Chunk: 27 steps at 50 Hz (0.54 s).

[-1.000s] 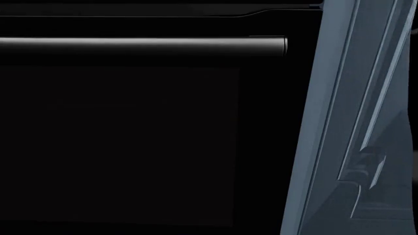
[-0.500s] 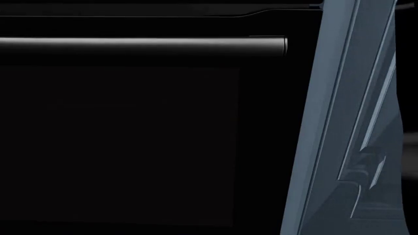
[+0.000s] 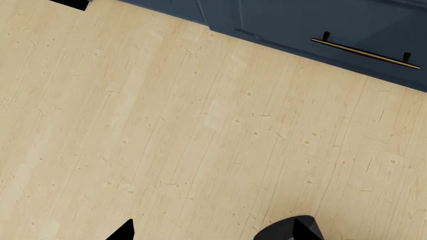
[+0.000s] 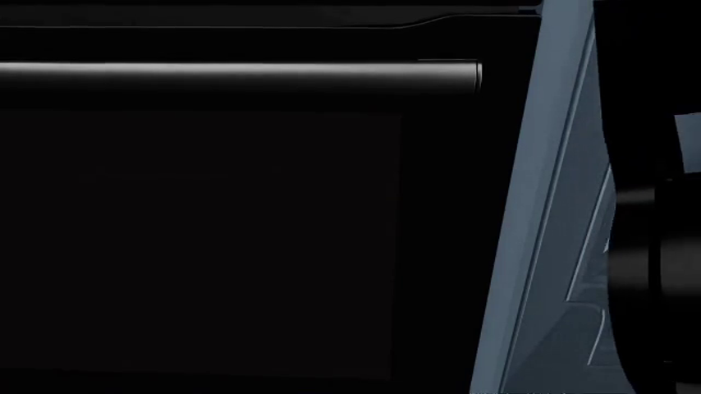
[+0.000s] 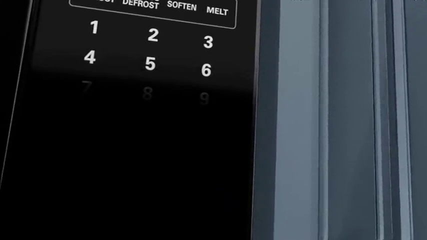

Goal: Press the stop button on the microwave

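Oven (image 4: 219,230) fills head view: black door, grey handle bar (image 4: 241,75). Right wrist view alone shows keypad (image 5: 150,50), digits fading into dark; stop button unseen. Left jaw looks open. Right jaw's state: cannot tell.

very little of the robot shows. in the left wrist view two black bits of the left gripper (image 3: 213,232) poke in at the edge: one finger (image 3: 124,231) is a small sharp black point, the other (image 3: 291,230) is too, in front of a bigger rounded black lump with a flat face. in the head view a big dark round part of the right arm (image 4: 648,246) shows at the side, black and smooth, with a faint ring shape.
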### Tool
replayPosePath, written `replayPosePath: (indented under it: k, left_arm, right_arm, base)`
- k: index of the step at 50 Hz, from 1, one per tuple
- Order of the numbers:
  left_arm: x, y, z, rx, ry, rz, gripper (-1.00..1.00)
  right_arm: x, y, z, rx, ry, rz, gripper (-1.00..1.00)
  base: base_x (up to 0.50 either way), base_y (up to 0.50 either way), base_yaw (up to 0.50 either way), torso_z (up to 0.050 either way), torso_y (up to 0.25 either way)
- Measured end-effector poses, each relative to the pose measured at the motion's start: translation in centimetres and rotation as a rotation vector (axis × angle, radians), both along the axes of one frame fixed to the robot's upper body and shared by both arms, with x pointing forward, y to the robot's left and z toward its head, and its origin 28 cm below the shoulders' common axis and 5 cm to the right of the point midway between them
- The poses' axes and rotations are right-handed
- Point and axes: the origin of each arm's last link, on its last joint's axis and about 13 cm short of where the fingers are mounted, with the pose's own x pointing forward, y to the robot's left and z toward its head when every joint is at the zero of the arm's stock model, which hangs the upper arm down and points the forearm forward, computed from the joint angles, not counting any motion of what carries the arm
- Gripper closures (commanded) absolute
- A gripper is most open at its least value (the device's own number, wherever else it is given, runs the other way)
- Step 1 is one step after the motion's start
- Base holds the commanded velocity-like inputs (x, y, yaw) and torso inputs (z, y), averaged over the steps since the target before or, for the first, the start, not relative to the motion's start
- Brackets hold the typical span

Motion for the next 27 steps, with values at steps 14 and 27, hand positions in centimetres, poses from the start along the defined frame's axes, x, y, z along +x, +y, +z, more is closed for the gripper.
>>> replayPosePath:
  k: [14, 27]
  left_arm:
    - [0.0, 0.0, 0.0, 0.000, 0.000, 0.000, -1.00]
    - [0.0, 0.0, 0.0, 0.000, 0.000, 0.000, -1.00]
  right_arm:
    - [0.1, 1.5, 0.5, -0.069, 0.019, -0.127, 1.00]
    - [0.2, 1.9, 0.5, -0.118, 0.025, -0.179, 1.00]
  base:
    - [0.03, 0.00, 0.01, 0.007, 0.000]
    - [0.03, 0.00, 0.01, 0.009, 0.000]
